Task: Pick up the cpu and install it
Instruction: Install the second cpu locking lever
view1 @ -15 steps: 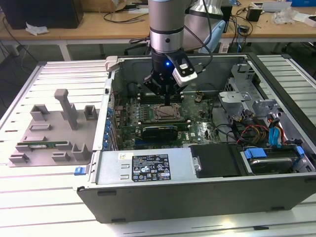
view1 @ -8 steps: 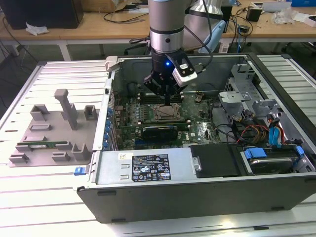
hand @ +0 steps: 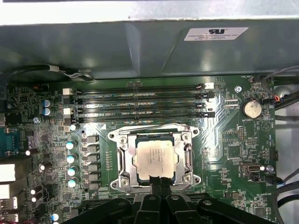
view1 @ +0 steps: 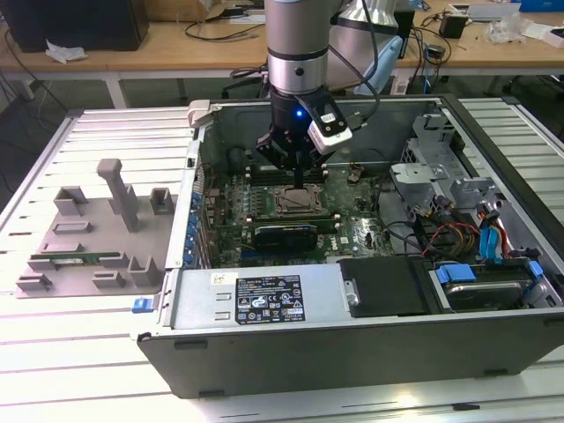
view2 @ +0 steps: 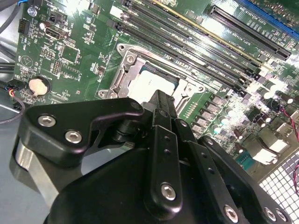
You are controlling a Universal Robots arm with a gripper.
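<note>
The chip (hand: 155, 157) lies flat in the metal frame (hand: 122, 154) on the green board (hand: 233, 154), right under the pincer (hand: 158, 183). The pincer's two thin fingers (hand: 155, 182) look pressed together at the chip's near edge, touching it or almost so. I cannot tell if they pinch the chip. The chip is not quite square: its long sides run from the near edge to the far one. The frame hugs it all round. Long black slots (hand: 140, 100) lie just past the frame, and the grey box wall (hand: 93, 46) rises beyond them. In the exterior view the pincer (view1: 301, 176) hangs low inside the open computer box (view1: 264, 352).
</note>
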